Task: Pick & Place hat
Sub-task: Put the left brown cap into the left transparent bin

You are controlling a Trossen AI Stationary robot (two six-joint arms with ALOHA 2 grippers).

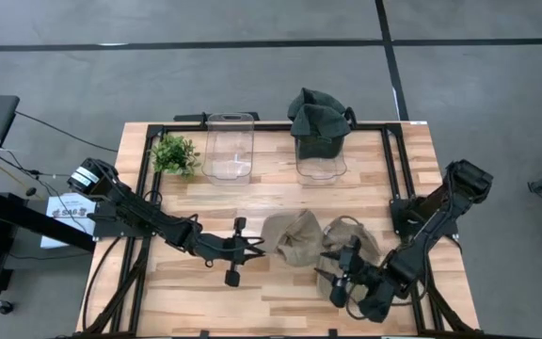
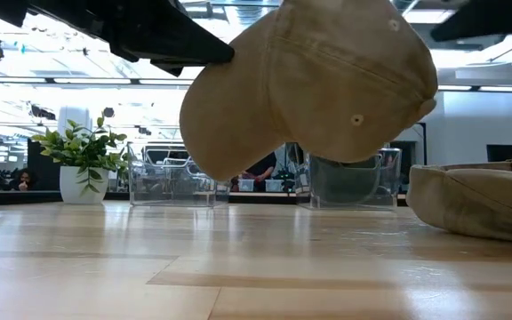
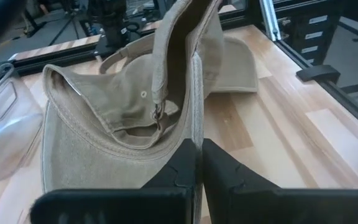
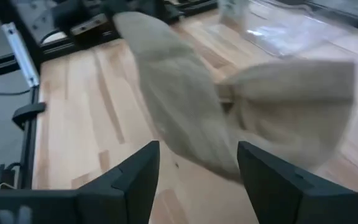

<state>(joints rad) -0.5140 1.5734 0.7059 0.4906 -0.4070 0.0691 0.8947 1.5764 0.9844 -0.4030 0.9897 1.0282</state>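
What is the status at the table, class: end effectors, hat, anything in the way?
Left end effector shut on tan hat, lifted off table. Right end effector open. Second tan hat lies beside it.

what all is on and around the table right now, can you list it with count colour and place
tan hat: 1, khaki, lifted off the wood near the table's front centre, pinched by the left gripper
second tan hat: 1, khaki, lying on the table just right of the lifted one
dark hats: a pile, dark green, heaped in the right clear bin at the back
clear bins: 2, see-through, back of the table, the left one empty
plant: 1, green, back left
table: 1, light wood with a black frame
left gripper: shut on the lifted hat's edge
right gripper: open, facing the hats from the front right
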